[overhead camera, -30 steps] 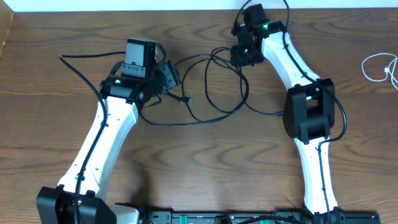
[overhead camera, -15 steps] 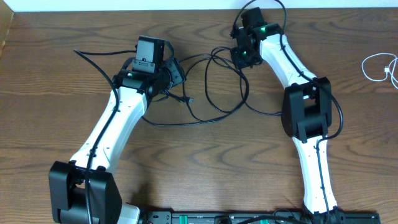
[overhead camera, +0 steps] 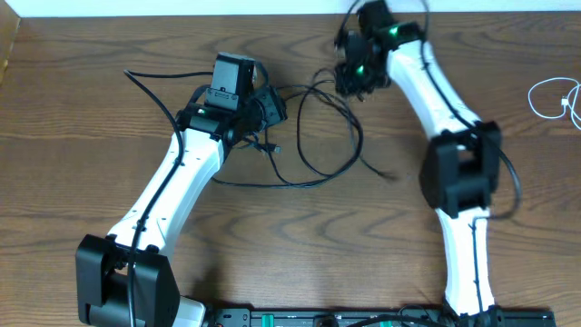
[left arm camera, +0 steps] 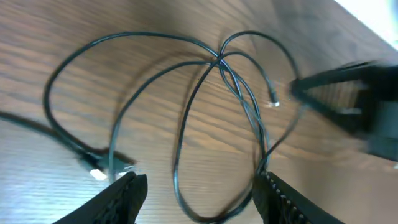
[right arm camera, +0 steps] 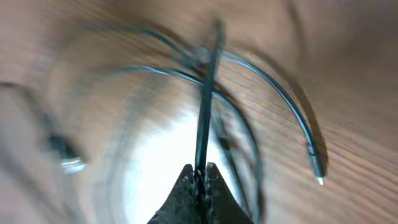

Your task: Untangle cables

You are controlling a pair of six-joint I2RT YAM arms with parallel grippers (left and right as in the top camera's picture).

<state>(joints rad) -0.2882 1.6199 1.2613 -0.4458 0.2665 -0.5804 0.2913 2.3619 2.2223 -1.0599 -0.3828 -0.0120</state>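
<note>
Thin black cables loop and cross on the wooden table between my two arms. In the left wrist view the loops cross near the top centre, with a plug end lying at the lower left. My left gripper is open and empty, with a cable loop lying below and between its fingers. My right gripper is shut on a black cable and holds it above the table; the view is blurred. A free plug end shows to its right. A white cable lies coiled at the far right edge.
Thicker black cords run along both arms. The table is dark brown wood, bare in front of the cables. A black bar with sockets lies along the front edge between the arm bases.
My left gripper has moved to the right and slightly up toward the tangle. My right gripper has lifted its cable, and the loop's right end has pulled in from near the right arm.
</note>
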